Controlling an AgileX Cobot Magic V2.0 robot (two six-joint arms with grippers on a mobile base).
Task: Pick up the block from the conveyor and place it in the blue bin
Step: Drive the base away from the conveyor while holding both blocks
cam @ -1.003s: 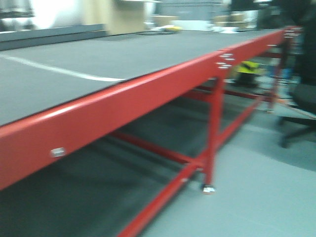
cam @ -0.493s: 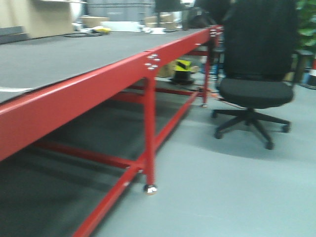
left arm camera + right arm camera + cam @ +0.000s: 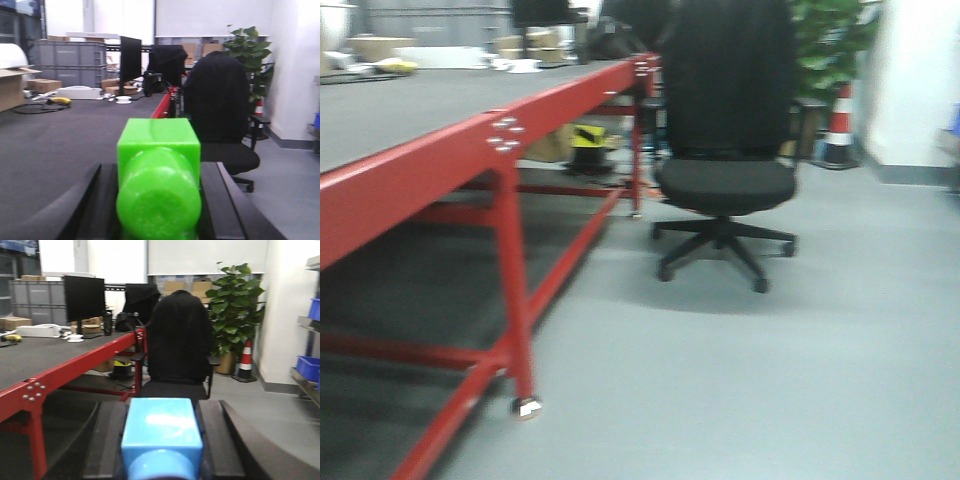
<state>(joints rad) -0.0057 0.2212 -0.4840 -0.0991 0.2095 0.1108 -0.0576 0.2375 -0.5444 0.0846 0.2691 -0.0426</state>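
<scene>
Evidently two blocks were held, one green block (image 3: 159, 145) pinched in the left gripper (image 3: 157, 172) and one blue block (image 3: 162, 435) in the right gripper (image 3: 161, 407), near one conveyor (image 3: 410, 110), one chair (image 3: 725, 185) and one cone (image 3: 838, 125).

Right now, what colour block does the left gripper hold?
A bright green cube-shaped block; see left wrist view.
</scene>
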